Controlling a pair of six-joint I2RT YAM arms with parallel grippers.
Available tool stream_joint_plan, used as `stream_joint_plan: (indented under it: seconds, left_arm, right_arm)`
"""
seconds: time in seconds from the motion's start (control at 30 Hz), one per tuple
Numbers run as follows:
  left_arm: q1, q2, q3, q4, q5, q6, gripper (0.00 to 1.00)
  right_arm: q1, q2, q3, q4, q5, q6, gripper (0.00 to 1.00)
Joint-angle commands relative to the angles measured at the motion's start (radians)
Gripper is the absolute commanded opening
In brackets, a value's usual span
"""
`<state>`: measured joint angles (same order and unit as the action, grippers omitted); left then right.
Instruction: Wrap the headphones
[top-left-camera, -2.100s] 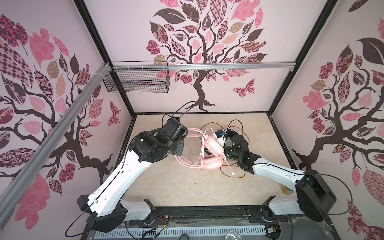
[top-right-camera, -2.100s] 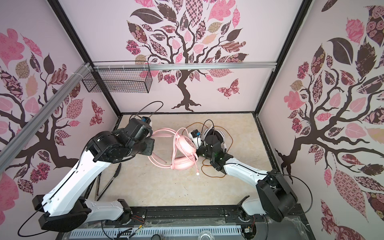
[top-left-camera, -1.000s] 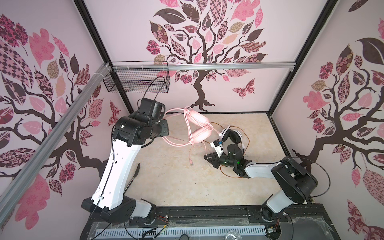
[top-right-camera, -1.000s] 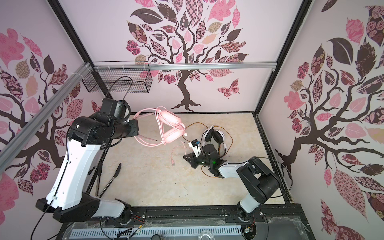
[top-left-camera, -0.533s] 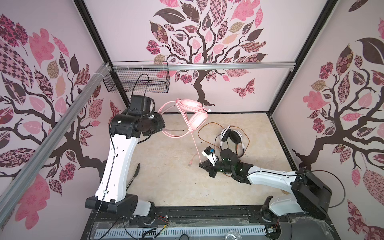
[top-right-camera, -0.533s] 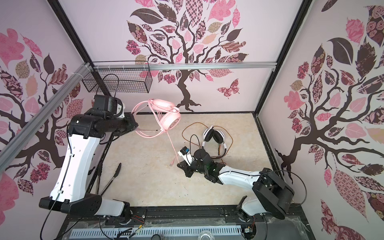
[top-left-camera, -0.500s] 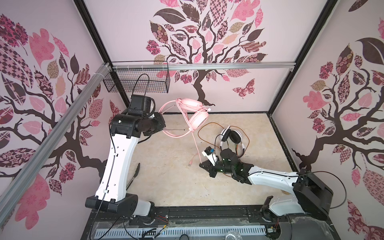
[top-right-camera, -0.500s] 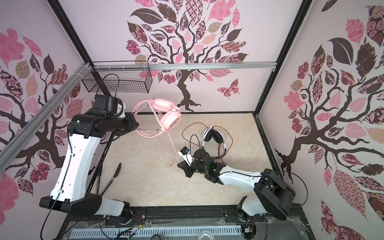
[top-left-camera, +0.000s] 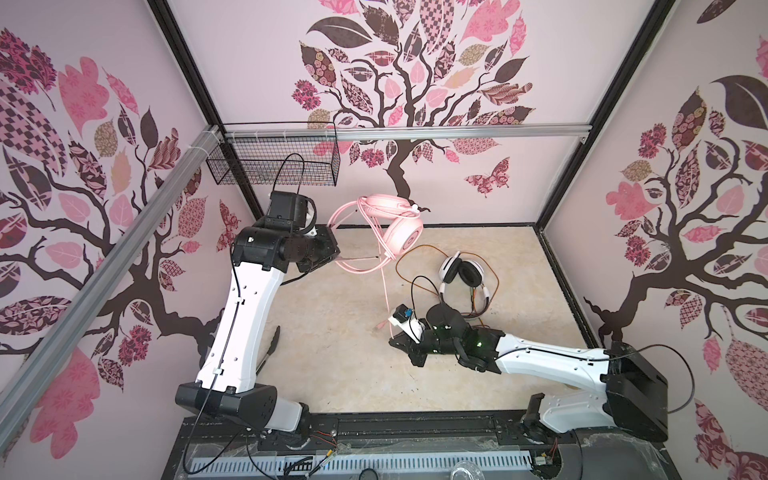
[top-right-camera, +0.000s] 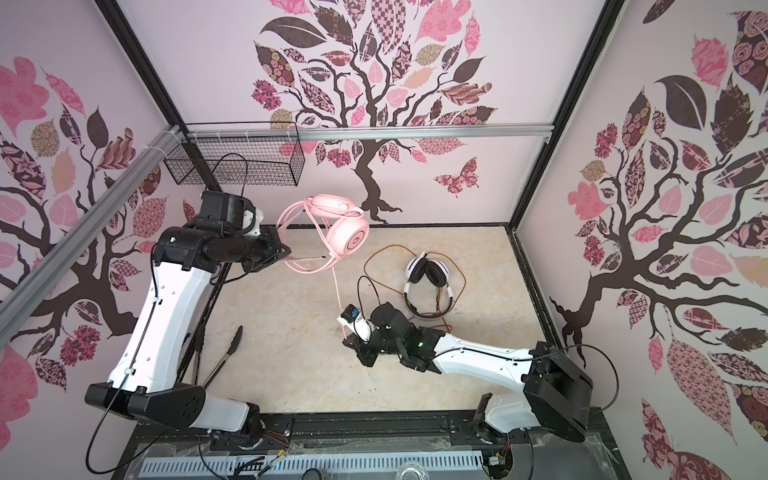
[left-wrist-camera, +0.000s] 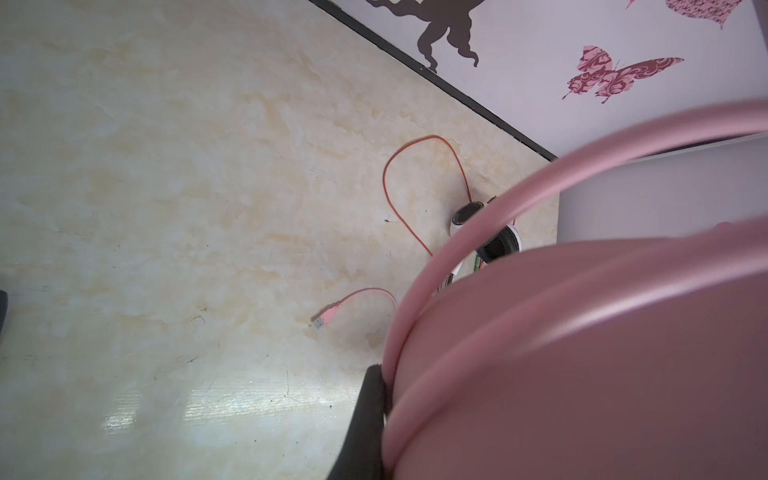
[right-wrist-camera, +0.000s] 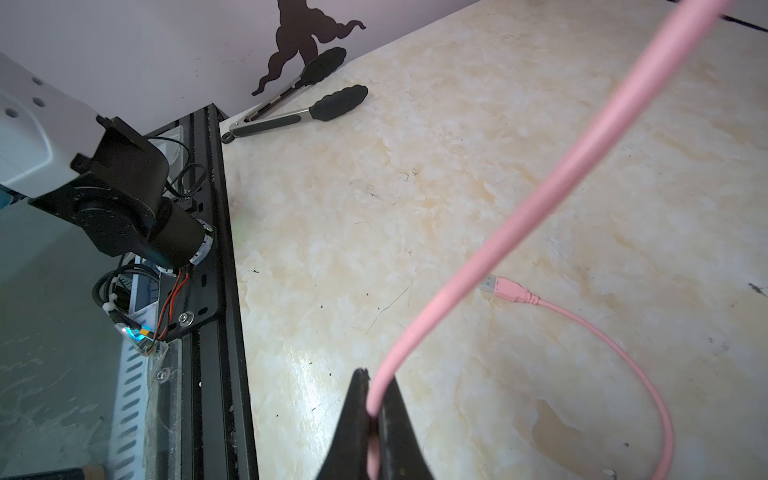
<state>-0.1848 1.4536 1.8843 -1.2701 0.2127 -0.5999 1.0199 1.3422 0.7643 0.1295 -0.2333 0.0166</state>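
Observation:
The pink headphones (top-left-camera: 392, 222) (top-right-camera: 343, 230) hang in the air at the back left, and my left gripper (top-left-camera: 336, 254) (top-right-camera: 287, 254) is shut on their thin pink band. In the left wrist view the pink headset (left-wrist-camera: 582, 353) fills the frame beside one black finger (left-wrist-camera: 368, 411). The pink cable (top-left-camera: 385, 291) (top-right-camera: 337, 295) runs down to my right gripper (top-left-camera: 401, 343) (right-wrist-camera: 374, 399), which is shut on it low over the table. Its USB plug (right-wrist-camera: 505, 289) (left-wrist-camera: 326, 320) lies on the table. The white headphones (top-left-camera: 461, 274) (top-right-camera: 428, 272) with their orange cable (left-wrist-camera: 399, 199) lie at the back right.
Black tongs (top-right-camera: 220, 361) (right-wrist-camera: 299, 108) lie by the left edge under the left arm. A wire basket (top-left-camera: 274, 162) hangs on the back-left wall. The left arm's base (right-wrist-camera: 124, 199) and the black front rail (right-wrist-camera: 216, 291) border the table's front.
The left gripper has carried the pink headphones through the air toward the back left. The right gripper has slid forward and left along the pink cable. Both have kept moving over the last half second.

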Motion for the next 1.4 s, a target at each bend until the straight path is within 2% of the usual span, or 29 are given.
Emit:
stream_joint_plan:
  seconds: [0.0, 0.23, 0.33, 0.5, 0.6, 0.73, 0.83, 0.9, 0.97, 1.03, 1.17, 1.2, 1.27, 1.37]
  left_arm:
    - [0.01, -0.022, 0.028, 0.075, -0.074, -0.006, 0.0]
    - [0.009, -0.038, -0.004, 0.023, -0.392, 0.005, 0.0]
    - [0.007, -0.051, -0.052, 0.026, -0.472, -0.02, 0.0]
    - [-0.035, -0.073, -0.138, 0.041, -0.602, -0.081, 0.0]
    - [-0.11, -0.07, -0.151, 0.022, -0.706, -0.105, 0.0]
    - [-0.183, -0.051, -0.149, -0.041, -0.791, -0.133, 0.0]
    - [-0.229, -0.054, -0.174, -0.065, -0.841, -0.139, 0.0]
    - [-0.253, -0.065, -0.204, -0.07, -0.864, -0.145, 0.0]
    - [-0.264, -0.069, -0.231, -0.073, -0.857, -0.147, 0.0]
    - [-0.268, -0.067, -0.252, -0.084, -0.854, -0.153, 0.0]
    - [-0.271, -0.067, -0.285, -0.084, -0.847, -0.155, 0.0]
    - [-0.272, -0.069, -0.29, -0.082, -0.842, -0.153, 0.0]
    - [-0.274, -0.073, -0.297, -0.081, -0.834, -0.15, 0.0]
    - [-0.275, -0.079, -0.304, -0.081, -0.842, -0.144, 0.0]
  right_arm:
    - [0.024, 0.006, 0.02, -0.106, 0.03, -0.025, 0.02]
    - [0.064, -0.138, 0.036, -0.299, 0.182, -0.066, 0.02]
    - [0.086, -0.196, 0.101, -0.418, 0.247, -0.069, 0.02]
    - [0.21, -0.2, 0.276, -0.609, 0.447, -0.108, 0.02]
    - [0.263, -0.172, 0.354, -0.669, 0.582, -0.136, 0.03]
    - [0.281, -0.119, 0.412, -0.665, 0.853, -0.215, 0.01]
    - [0.283, -0.075, 0.404, -0.567, 1.119, -0.338, 0.0]
    - [0.281, -0.067, 0.36, -0.395, 1.248, -0.476, 0.0]
    - [0.281, -0.073, 0.312, -0.154, 1.329, -0.638, 0.0]
    - [0.281, -0.078, 0.285, 0.03, 1.353, -0.757, 0.0]
    - [0.28, -0.076, 0.266, 0.296, 1.319, -0.937, 0.05]
    - [0.278, -0.066, 0.266, 0.349, 1.314, -0.987, 0.07]
    - [0.271, -0.04, 0.262, 0.456, 1.312, -1.095, 0.2]
    - [0.249, 0.002, 0.251, 0.64, 1.327, -1.246, 0.29]
